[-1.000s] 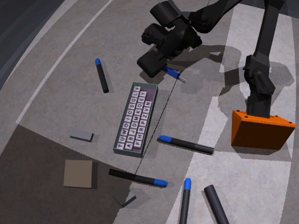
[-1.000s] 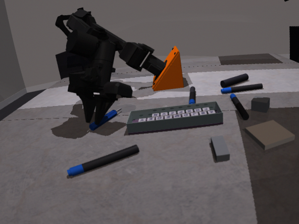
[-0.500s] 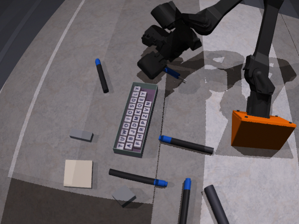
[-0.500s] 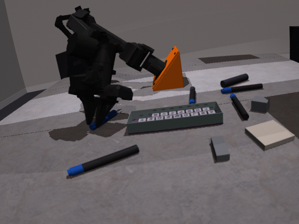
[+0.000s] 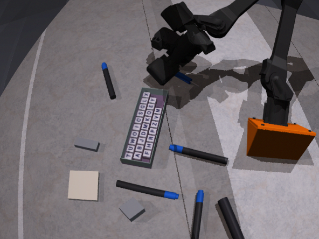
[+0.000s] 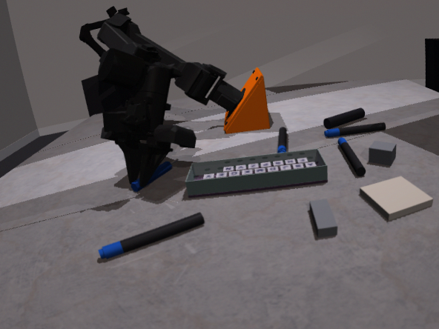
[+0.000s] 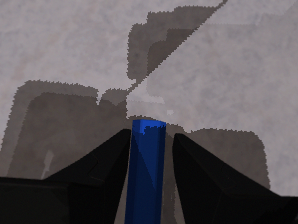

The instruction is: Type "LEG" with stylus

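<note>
The blue stylus [image 5: 184, 77] [image 6: 159, 174] [image 7: 145, 170] lies on the desk beyond the keyboard's X end, its thin tip pointing away from the arm's hand in the top view. My gripper [image 6: 138, 181] [image 7: 152, 139] is down around the stylus, one finger on each side. It is open, with a narrow gap at the right finger in the wrist view. The keyboard [image 5: 134, 162] [image 6: 259, 182] is a grey-green tray of white letter keys. The L key [image 5: 145, 100], the G key [image 5: 142, 106] and the E key [image 5: 151, 106] are near its X end.
A blue-capped black marker [image 5: 109, 81] [image 6: 159, 233] lies near the keyboard, with several more around it. Two grey blocks [image 5: 87, 145] [image 5: 132, 209] and a beige square [image 5: 83, 185] [image 6: 397, 196] lie on the desk. The orange arm base [image 5: 280, 142] [image 6: 252, 107] stands at one side.
</note>
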You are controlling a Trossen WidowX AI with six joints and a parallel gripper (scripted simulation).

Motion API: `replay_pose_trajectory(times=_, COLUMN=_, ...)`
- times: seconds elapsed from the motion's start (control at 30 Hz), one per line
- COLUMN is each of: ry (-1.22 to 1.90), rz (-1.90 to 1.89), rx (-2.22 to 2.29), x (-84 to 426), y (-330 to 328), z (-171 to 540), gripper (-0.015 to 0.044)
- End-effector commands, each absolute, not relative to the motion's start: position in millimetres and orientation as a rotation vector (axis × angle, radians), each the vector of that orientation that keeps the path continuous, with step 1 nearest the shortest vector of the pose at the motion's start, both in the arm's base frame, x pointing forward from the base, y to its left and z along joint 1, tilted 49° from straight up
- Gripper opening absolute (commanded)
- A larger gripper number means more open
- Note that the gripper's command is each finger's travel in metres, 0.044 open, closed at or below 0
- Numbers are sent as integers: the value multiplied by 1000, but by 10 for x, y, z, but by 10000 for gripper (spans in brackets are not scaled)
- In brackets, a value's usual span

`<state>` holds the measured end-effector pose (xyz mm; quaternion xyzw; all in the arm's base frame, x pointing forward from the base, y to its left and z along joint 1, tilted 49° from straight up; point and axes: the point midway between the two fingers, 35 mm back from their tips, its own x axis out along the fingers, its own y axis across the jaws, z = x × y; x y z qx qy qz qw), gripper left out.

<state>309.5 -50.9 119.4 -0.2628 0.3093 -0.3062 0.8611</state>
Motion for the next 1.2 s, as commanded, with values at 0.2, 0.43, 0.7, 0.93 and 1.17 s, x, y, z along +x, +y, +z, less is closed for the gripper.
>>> replay_pose_trajectory(times=0.2, ry=651, rz=-642, rx=-550, x=3093, y=-477, z=1215, gripper=0)
replay_pose_trajectory(times=0.43, ry=655, rz=-639, rx=-546, x=3056, y=-274, z=1378, gripper=0)
replay_pose_trajectory(times=0.7, ry=650, rz=-638, rx=-549, x=3004, y=-138, z=1519, gripper=0)
replay_pose_trajectory(times=0.93, ry=662, rz=-675, rx=-504, x=2989, y=-147, z=1451, gripper=0)
replay_pose_trajectory(times=1.17, ry=656, rz=-770, rx=-408, x=2937, y=-176, z=1405, gripper=0)
